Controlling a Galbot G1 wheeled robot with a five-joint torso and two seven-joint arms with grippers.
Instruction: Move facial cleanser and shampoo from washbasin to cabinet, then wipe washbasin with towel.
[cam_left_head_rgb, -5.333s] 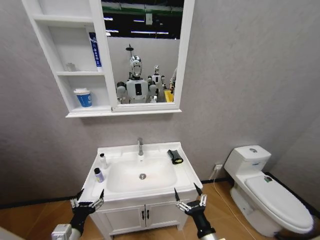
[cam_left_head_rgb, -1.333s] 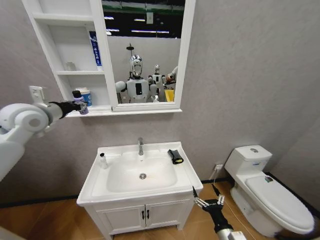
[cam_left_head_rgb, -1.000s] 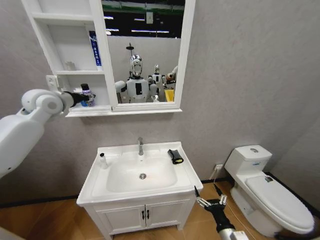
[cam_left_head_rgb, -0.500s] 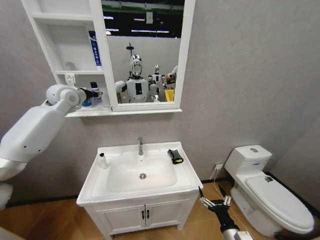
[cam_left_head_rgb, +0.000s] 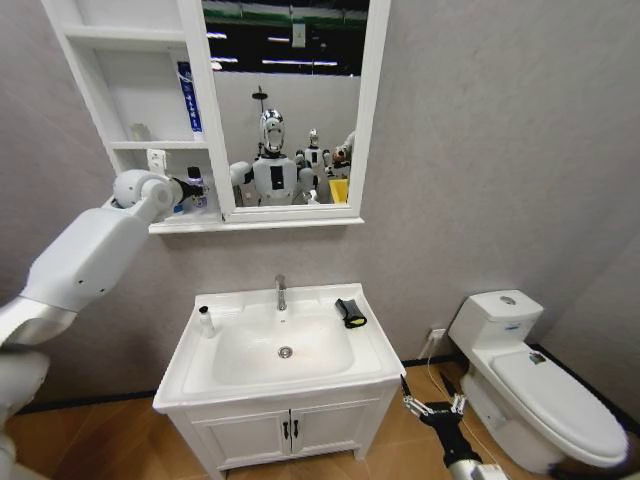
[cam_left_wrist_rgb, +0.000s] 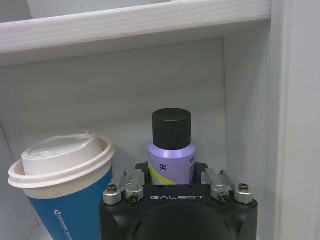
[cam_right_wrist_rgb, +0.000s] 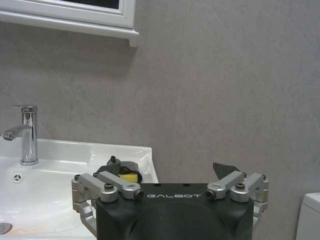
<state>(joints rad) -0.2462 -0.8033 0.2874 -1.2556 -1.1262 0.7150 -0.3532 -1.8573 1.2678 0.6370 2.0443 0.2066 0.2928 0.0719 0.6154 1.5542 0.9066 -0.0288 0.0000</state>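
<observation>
My left gripper (cam_left_head_rgb: 190, 187) reaches into the lowest niche of the white cabinet (cam_left_head_rgb: 128, 100). It is shut on a small purple bottle (cam_left_wrist_rgb: 171, 160) with a black cap, held upright next to a blue paper cup (cam_left_wrist_rgb: 64, 187). A small white bottle (cam_left_head_rgb: 205, 321) stands on the washbasin (cam_left_head_rgb: 375, 352) at its back left corner. The black towel (cam_left_head_rgb: 351, 313) with a yellow edge lies at the back right corner, right of the tap (cam_left_head_rgb: 281, 292). My right gripper (cam_left_head_rgb: 432, 405) hangs open, low, off the washbasin's front right corner. In the right wrist view the open right gripper (cam_right_wrist_rgb: 167, 166) faces the towel (cam_right_wrist_rgb: 122, 174).
A blue tube (cam_left_head_rgb: 188, 100) leans in the middle niche. The mirror (cam_left_head_rgb: 290, 100) adjoins the cabinet on its right. A white toilet (cam_left_head_rgb: 540, 385) stands to the right, and a two-door vanity (cam_left_head_rgb: 290, 432) sits under the washbasin.
My left arm has carried the purple bottle from the washbasin's left side into the lowest niche, beside the cup. My right gripper has drifted slightly right and down.
</observation>
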